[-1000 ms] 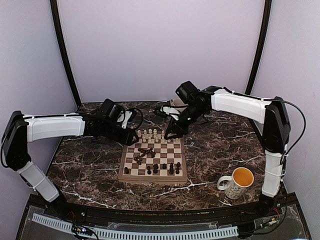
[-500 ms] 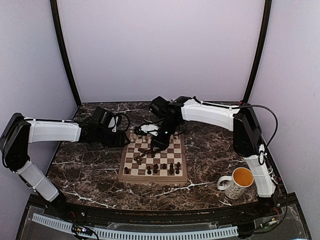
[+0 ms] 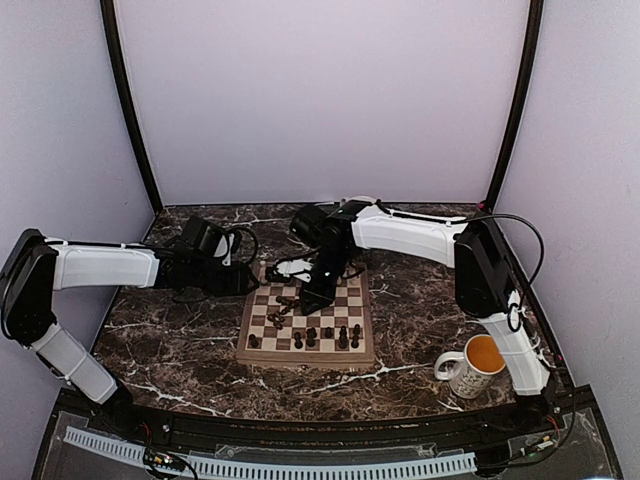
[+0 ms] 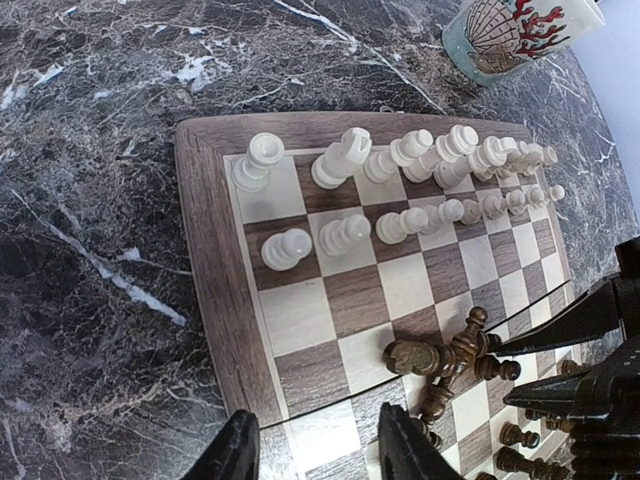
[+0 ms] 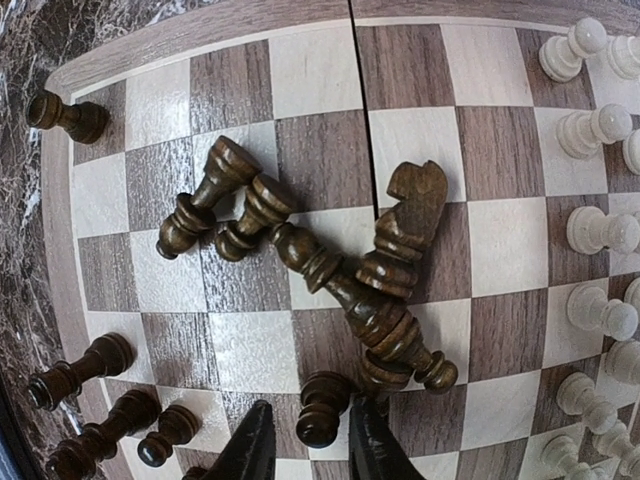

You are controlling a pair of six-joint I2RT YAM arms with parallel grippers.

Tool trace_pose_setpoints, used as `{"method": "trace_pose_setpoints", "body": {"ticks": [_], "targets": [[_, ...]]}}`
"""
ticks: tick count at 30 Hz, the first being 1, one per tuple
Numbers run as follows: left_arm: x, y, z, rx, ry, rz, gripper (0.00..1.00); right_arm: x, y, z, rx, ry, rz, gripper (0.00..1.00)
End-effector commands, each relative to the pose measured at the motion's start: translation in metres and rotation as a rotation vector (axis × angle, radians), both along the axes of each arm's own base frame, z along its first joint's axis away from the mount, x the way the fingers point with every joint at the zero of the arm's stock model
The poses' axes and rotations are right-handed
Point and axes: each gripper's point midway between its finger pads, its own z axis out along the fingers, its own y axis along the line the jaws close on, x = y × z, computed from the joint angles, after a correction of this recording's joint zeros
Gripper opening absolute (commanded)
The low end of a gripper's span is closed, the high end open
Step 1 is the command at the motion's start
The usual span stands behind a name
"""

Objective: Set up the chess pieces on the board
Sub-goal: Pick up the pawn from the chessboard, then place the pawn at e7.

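The board (image 3: 243, 352) lies mid-table. Cream-white chess pieces (image 4: 400, 160) stand in two rows along its far side. Several dark pieces (image 5: 340, 250) lie toppled in a heap on the middle squares, and others (image 3: 310, 338) stand along the near row. My right gripper (image 5: 312, 448) hangs low over the heap's edge. It is open, with a standing dark pawn (image 5: 320, 408) between its fingers and a gap on each side. My left gripper (image 4: 315, 450) is open and empty above the board's left edge (image 4: 205, 260), short of the heap (image 4: 450, 355).
A patterned mug (image 3: 470, 365) of orange drink stands on the marble at the near right and the cup in the left wrist view is a different one, beyond the board's far side. Standing dark pieces (image 5: 90, 400) crowd close to my right fingers. Black cables trail behind the board.
My right arm has swung left from the board's far right corner down onto the dark heap, and its jaws have narrowed around a pawn. The left arm has drawn back slightly to the left.
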Motion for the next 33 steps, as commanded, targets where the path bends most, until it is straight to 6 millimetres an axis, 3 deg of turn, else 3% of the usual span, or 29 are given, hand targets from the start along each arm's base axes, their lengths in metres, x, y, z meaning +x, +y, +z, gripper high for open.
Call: {"method": "trace_pose_setpoints", "body": {"ticks": [1,11,26,33], "targets": [[0.0,0.0,0.01,-0.026,-0.028,0.004,0.43,-0.004,0.004,0.003,0.0,-0.001,0.014,0.23],[0.0,-0.002,0.007,-0.031,-0.019,-0.003,0.42,-0.021,0.002,0.039,0.087,0.02,0.046,0.14],[-0.001,-0.005,0.004,-0.042,-0.005,-0.014,0.42,-0.045,-0.013,0.028,0.065,0.09,0.103,0.13],[-0.002,-0.004,0.004,-0.04,-0.003,-0.012,0.42,-0.035,-0.003,0.028,0.073,0.071,0.078,0.14]]}}
